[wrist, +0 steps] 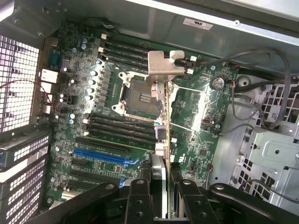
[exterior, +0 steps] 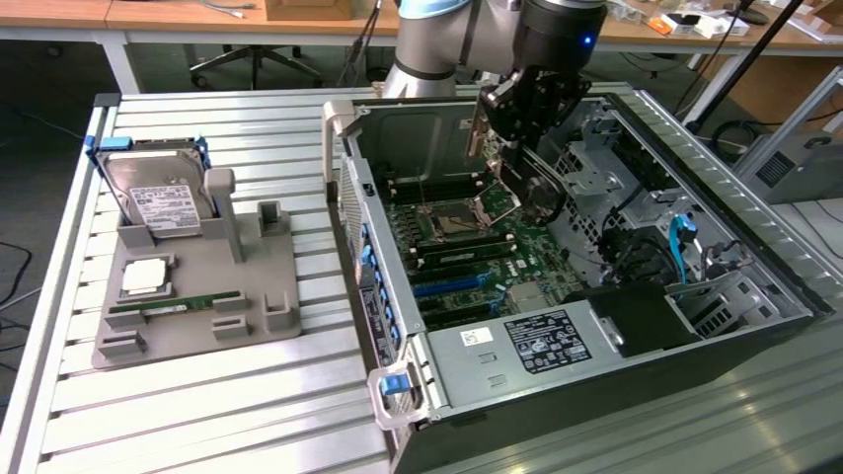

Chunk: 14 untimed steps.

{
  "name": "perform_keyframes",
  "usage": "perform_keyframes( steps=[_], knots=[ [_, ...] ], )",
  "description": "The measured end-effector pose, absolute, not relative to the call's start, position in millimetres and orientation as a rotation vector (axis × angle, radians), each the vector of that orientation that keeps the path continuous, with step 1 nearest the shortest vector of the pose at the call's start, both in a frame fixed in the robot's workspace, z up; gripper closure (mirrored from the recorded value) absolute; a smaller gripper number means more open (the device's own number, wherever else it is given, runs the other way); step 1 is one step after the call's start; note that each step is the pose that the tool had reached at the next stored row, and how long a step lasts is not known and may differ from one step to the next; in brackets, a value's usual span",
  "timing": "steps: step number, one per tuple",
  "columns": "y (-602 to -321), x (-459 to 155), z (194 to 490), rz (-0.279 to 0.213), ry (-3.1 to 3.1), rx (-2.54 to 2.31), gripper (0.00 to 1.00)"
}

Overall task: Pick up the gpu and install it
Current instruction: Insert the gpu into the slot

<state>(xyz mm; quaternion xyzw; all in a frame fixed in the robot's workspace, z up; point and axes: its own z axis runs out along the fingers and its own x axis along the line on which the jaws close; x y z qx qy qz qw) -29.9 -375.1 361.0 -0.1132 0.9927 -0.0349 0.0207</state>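
Ribbed metal table, lab desks behind. Claw partly closed, clamping gpu: thin flat card, silver end bracket, edge-on over green motherboard inside open black computer case. Grey plastic holder near table edge at exterior view's left carries hard drive and green memory stick.

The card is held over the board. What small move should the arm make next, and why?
Probably shift the gpu sideways toward the long blue slot. The gripper holds it edge-on above the CPU socket, apart from that slot, so lowering here would likely miss.
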Motion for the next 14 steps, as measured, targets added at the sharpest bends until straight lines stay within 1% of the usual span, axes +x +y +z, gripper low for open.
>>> perform_keyframes(
  steps=[14],
  knots=[
    [-375.2,-28.4,361.0,-0.107,3.072,-0.396,0.73]
  ],
)
